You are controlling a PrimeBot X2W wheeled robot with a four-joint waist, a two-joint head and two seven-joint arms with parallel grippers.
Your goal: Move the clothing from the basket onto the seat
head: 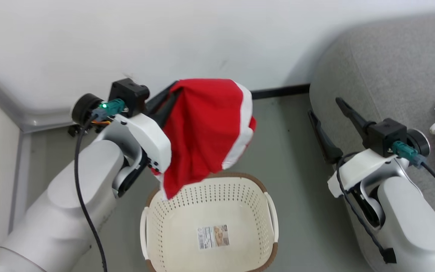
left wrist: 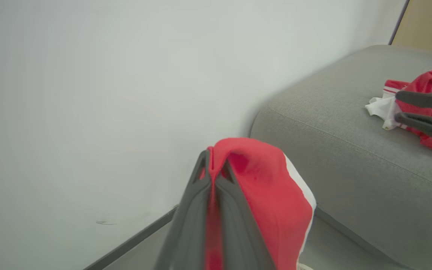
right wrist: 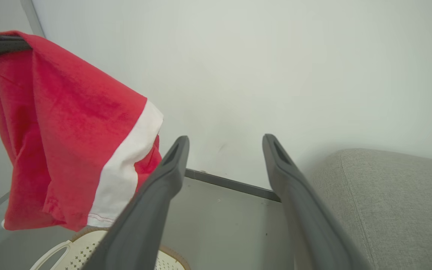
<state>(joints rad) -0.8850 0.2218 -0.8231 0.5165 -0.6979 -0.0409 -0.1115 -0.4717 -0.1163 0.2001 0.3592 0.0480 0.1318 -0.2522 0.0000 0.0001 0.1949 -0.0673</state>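
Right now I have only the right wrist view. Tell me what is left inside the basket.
Observer: In the head view the basket holds no clothing, just a label on its floor.
Operator: Confirm the left arm's grip on the hanging piece.
Observer: In the left wrist view the left gripper is shut on the red garment, with fabric pinched between its fingers.
Operator: Report what lies on the seat.
Observer: A crumpled red-and-white garment already lies on top of the seat.
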